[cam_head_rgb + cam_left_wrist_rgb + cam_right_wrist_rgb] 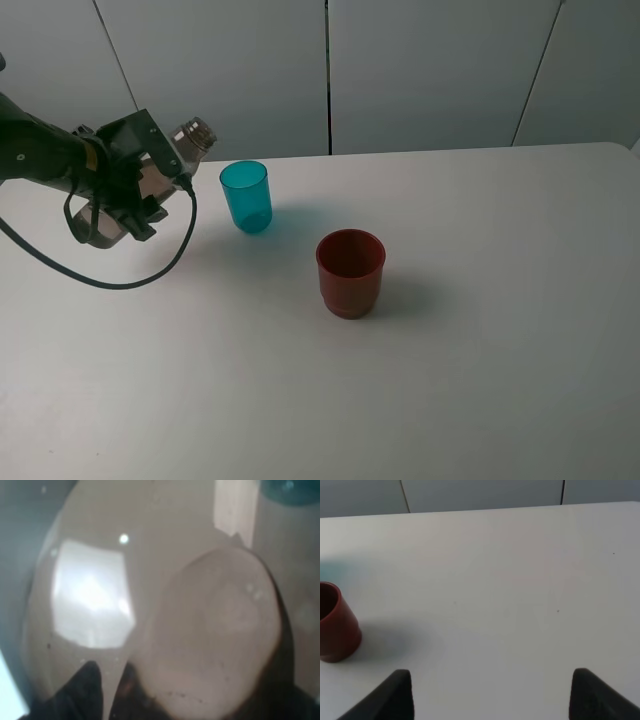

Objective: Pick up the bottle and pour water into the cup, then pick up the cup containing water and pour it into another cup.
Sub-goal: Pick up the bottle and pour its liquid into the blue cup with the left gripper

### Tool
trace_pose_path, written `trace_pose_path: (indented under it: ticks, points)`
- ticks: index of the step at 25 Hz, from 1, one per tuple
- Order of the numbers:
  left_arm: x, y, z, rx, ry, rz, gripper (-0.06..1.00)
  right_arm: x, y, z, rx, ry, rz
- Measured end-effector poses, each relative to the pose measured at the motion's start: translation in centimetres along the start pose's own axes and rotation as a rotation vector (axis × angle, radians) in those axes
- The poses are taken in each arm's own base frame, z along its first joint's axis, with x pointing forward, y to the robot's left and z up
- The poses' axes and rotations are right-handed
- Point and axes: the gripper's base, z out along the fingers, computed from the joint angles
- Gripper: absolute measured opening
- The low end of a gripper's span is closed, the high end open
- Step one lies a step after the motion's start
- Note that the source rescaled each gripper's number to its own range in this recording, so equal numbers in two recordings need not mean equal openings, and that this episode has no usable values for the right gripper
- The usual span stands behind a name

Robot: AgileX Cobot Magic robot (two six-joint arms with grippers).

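standing upright, two cups [246,196] [351,272] — one bottle [193,136] tilted

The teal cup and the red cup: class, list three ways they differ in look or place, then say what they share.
Colour: the teal cup is see-through; the red cup is opaque. Shape: the teal cup is slimmer, the red cup wider and stouter. Place: the teal cup stands nearer the tilted bottle; the red cup stands farther from it. Both stand upright, apart, on the white table.
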Motion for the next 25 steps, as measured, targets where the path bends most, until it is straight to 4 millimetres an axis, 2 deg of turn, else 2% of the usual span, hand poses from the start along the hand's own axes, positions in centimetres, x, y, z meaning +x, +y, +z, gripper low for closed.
trace_pose_path:
  ticks: [3, 11, 25]
  points:
    - [-0.2, 0.1, 0.4, 0.01, 0.048, 0.016, 0.01, 0.0, 0.0, 0.0, 0.0, 0.0, 0.0]
    - [-2.4, 0.2, 0.9, 0.014, 0.11, 0.07, 0.01, 0.0, 0.0, 0.0, 0.0, 0.0, 0.0]
    - [-2.5, 0.6, 0.6, 0.011, 0.19, 0.091, 0.01, 0.0, 0.0, 0.0, 0.0, 0.0, 0.0]
